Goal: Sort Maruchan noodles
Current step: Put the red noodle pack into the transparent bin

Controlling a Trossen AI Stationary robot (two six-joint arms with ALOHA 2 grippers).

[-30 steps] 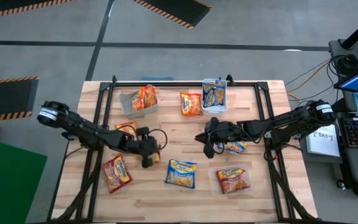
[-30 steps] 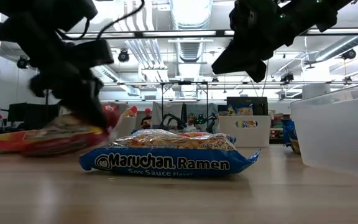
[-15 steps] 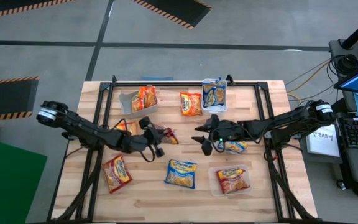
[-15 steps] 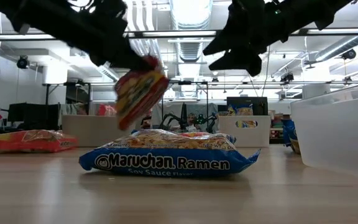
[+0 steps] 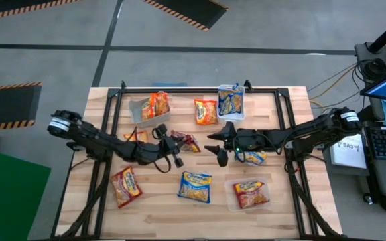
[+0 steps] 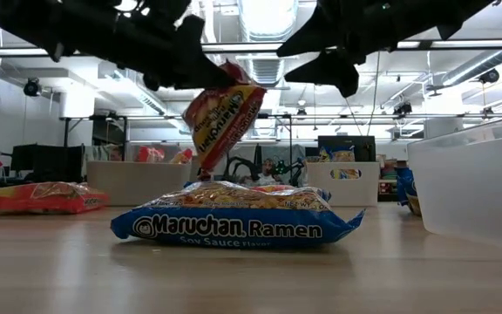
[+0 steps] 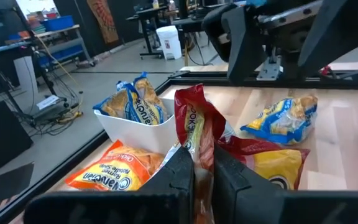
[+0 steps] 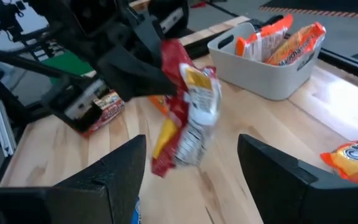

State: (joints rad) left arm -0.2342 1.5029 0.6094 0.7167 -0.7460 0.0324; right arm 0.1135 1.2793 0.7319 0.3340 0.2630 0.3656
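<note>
Now higher: red packet (image 6: 225, 113) aloft.

Two slim black jointed arms, silver-capped shoulder joints, looping black cables, flat matte black wedge-shaped fingers (image 8: 123, 180).

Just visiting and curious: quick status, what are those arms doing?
Left gripper shut on red crinkly plastic ramen packet, held above table. Right gripper open, facing it. Blue ramen packet lies below; the red one juts out between the grippers.
</note>
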